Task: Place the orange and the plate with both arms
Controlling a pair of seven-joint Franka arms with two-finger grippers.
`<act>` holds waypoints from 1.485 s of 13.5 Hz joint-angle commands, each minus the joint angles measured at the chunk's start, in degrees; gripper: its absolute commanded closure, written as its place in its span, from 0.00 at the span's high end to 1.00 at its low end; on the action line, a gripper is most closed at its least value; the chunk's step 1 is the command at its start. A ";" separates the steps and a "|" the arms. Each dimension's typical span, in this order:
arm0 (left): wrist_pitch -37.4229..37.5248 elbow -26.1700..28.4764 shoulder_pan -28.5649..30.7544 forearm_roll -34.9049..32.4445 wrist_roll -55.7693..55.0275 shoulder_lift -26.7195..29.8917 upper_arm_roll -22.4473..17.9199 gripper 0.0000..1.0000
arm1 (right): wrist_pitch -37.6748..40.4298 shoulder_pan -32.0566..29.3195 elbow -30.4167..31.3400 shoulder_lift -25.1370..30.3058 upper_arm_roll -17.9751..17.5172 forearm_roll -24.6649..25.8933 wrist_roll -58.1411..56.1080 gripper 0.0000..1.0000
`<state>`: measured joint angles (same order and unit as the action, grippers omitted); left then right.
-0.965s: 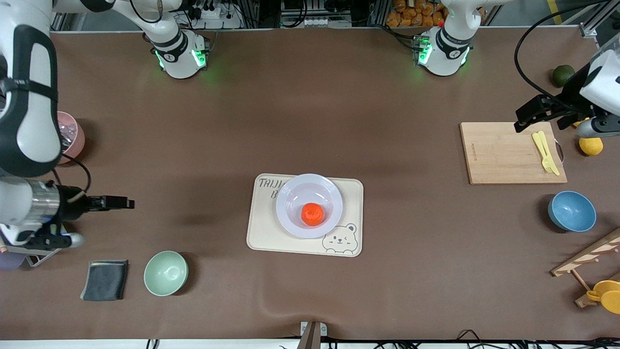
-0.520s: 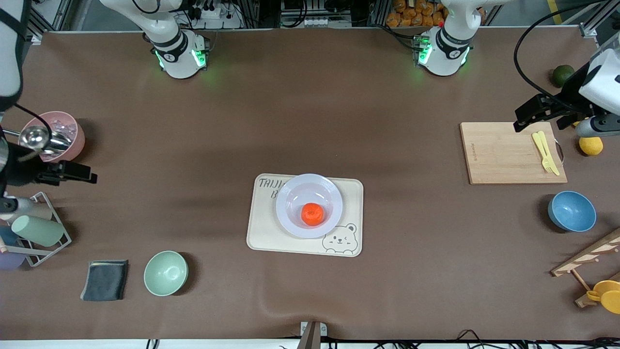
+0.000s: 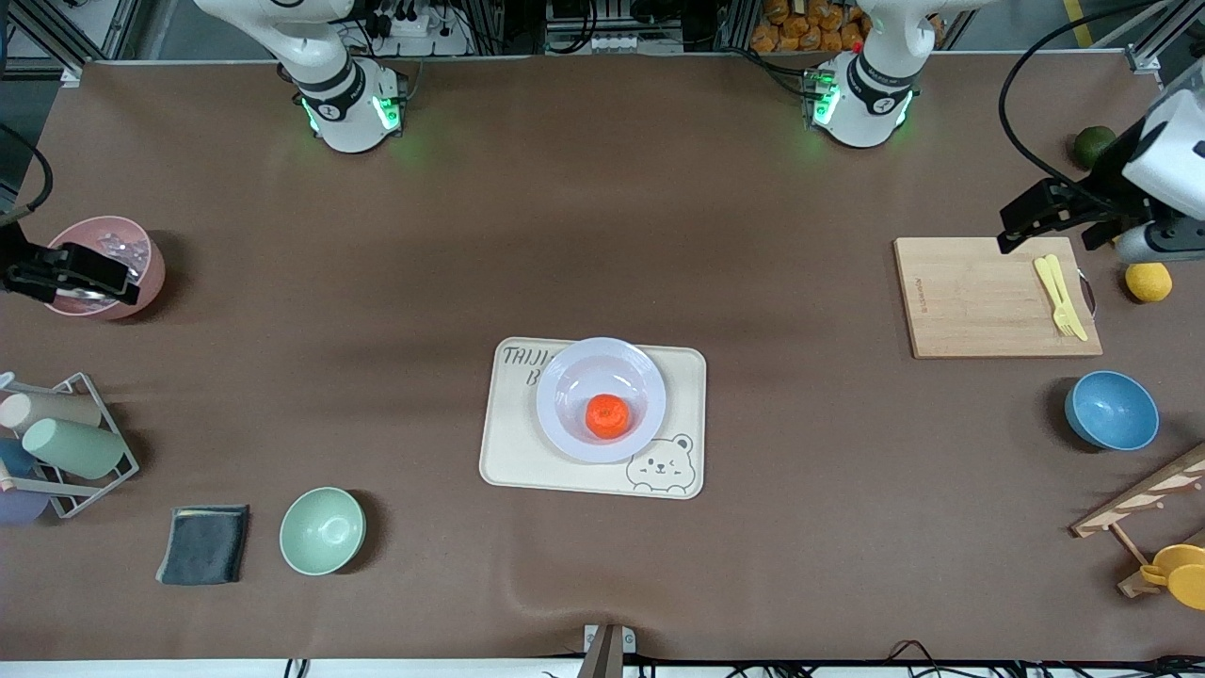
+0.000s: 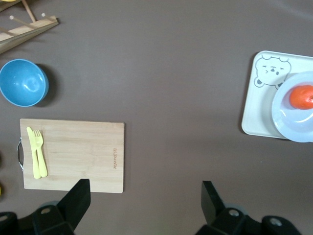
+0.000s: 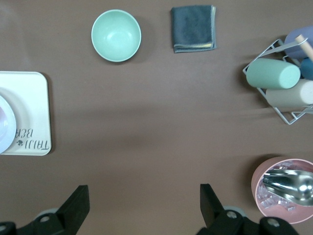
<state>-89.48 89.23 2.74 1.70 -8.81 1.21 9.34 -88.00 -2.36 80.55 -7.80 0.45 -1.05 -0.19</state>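
orange in plate mid-table, left gripper over board edge, right gripper by pink cup, both fingers apart

Non-task clutter on the brown desk:
- Cream bear-printed tray at mid-desk.
- Right arm's end: pink cup with crushed ice and a metal scoop inside; nearer the front camera, wire rack with cups lying on their sides, one mint green, one cream. Dark grey folded cloth just beside green bowl, not touching.
- Left arm's end: wooden cutting board carrying yellow plastic cutlery near its handle edge. Lemon beside the board, dark green fruit farther from the camera. Blue bowl nearer the camera than the board. Wooden rack at the desk edge with a yellow item beside it; cannot tell what.
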 commanded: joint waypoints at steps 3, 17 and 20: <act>2.20 -0.46 -2.12 -0.90 0.90 0.90 -3.01 1.00 | -10.18 0.08 16.57 9.20 -1.33 1.58 1.33 1.00; 2.81 -1.17 -1.77 -1.96 1.69 0.19 -3.10 1.00 | -9.74 -0.62 13.15 7.54 -1.07 2.37 0.72 1.00; 3.25 -1.17 -1.77 -1.96 1.78 0.28 -2.93 1.00 | -9.83 -0.62 13.15 7.27 -1.07 2.37 0.54 1.00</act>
<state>-87.60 89.20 1.07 1.09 -8.01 1.61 6.30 -97.97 -2.32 93.97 -0.62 -0.04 0.22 -0.12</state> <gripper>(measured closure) 0.000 0.000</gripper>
